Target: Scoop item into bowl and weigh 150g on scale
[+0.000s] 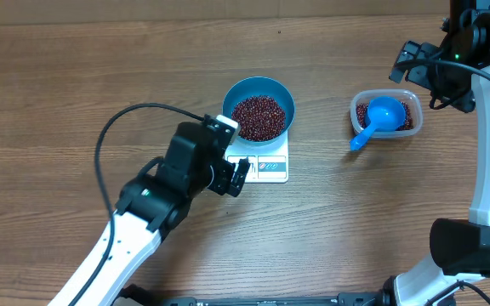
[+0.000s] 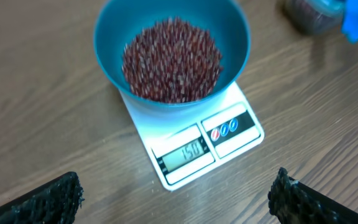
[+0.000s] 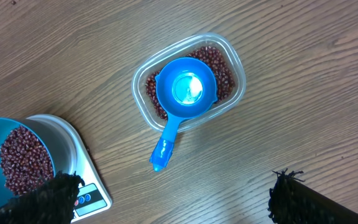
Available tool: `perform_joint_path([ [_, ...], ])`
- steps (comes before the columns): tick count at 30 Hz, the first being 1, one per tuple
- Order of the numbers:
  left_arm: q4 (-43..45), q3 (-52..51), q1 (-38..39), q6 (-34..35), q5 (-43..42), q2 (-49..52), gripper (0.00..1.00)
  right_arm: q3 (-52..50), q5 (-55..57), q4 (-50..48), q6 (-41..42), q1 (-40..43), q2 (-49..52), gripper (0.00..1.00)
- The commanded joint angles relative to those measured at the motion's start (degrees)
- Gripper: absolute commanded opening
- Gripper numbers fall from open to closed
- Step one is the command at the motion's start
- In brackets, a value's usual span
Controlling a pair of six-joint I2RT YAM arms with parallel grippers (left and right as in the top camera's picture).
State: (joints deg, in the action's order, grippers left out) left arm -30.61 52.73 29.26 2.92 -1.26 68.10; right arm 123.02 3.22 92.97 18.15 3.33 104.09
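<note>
On the white scale [image 2: 143, 121] sits the blue bowl [image 2: 235, 43], with the beans [image 2: 171, 59] heaped loosely inside it. Its display [image 2: 188, 154] shows what we read as 150, so we judge the weighing step to be at its end. Well apart, the blue scoop [image 3: 185, 90] rests in the clear tub [image 3: 236, 59] over more beans, its handle hanging past the rim. Our left end effector [image 2: 174, 196] hovers just before the scale, jaws spread wide and empty. Our right end effector [image 3: 173, 199] hangs above the tub, equally wide, holding nothing. The next move, we think, calls only for confirming the reading and keeping both arms clear of everything on the worktop [image 1: 58, 68].
</note>
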Motion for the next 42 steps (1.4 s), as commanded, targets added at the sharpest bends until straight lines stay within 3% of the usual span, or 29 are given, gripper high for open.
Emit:
perform_joint_path([
  [1,0.0,-0.5,0.0,0.5,0.2,3.4,1.00,1.1,0.1,-0.3,-0.2,0.0,-1.1,1.00],
  [20,7.5,-0.5,0.0,2.5,-2.0,17.6,1.00,1.1,0.1,-0.3,-0.2,0.0,-1.1,1.00],
  [42,7.6,-0.5,0.0,2.4,-3.9,21.3,0.99,1.1,0.1,-0.3,-0.2,0.0,-1.1,1.00],
])
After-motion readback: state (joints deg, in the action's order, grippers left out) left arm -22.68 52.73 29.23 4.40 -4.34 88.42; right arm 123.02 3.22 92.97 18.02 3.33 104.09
